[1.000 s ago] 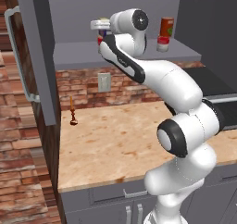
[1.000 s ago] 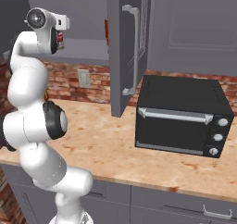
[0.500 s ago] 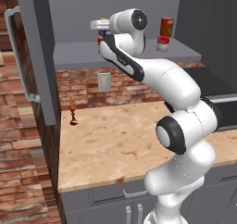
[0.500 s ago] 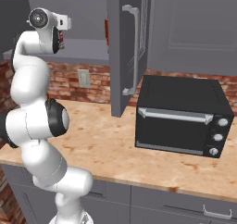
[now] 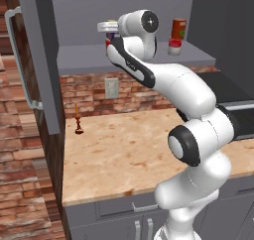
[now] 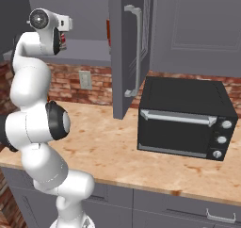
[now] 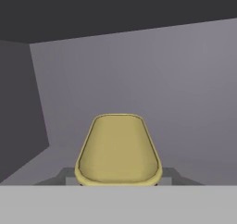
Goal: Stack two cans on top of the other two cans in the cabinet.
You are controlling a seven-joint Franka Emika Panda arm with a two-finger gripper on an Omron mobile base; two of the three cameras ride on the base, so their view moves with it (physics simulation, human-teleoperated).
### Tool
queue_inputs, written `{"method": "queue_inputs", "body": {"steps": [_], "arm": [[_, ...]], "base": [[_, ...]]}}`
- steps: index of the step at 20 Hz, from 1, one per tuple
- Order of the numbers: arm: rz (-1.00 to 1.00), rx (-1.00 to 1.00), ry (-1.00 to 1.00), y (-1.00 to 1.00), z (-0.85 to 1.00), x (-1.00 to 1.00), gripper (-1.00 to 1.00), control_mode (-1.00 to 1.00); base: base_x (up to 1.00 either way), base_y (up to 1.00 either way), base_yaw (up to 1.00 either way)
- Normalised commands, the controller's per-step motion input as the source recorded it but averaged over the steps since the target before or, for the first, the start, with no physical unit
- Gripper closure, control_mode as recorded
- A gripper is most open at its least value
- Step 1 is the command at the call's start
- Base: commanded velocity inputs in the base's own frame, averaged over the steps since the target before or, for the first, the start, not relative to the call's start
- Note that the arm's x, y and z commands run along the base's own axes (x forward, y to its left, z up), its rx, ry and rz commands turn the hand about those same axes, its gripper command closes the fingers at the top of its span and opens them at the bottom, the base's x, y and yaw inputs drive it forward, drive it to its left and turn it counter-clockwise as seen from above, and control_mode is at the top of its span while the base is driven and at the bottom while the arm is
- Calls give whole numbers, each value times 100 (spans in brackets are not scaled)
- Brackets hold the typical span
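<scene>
Hand view: my gripper [image 7: 118, 183] is closed around the squat blue can with yellow label [image 7: 118, 149], its yellow top towards the camera, inside the large grey wall cabinet [image 7: 185, 79].
In the left base view that can [image 5: 110, 35] is held just above the cabinet's flat grey shelf [image 5: 84, 58], at the left end. I judge a small red-and-white banded can [image 5: 107, 42] sits right under it, but it's mostly hidden. To do this well: centre over that can, stay level, lower until seated, then let go. The tall orange-red can with green label patch [image 5: 179, 29] stands on the second red-and-white can [image 5: 174, 46] at the shelf's right end. Right base view adds a black toaster oven [image 6: 186, 116].
</scene>
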Motion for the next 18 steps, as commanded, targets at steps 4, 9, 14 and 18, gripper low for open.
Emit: {"method": "queue_inputs", "body": {"steps": [4, 9, 14, 18], "arm": [[0, 0, 0, 0, 0, 0, 100, -100], [0, 0, 0, 0, 0, 0, 100, -100], [0, 0, 0, 0, 0, 0, 100, -100], [0, 0, 0, 0, 0, 0, 100, -100]], "base": [[0, 0, 0], [0, 0, 0], [0, 0, 0], [0, 0, 0]]}}
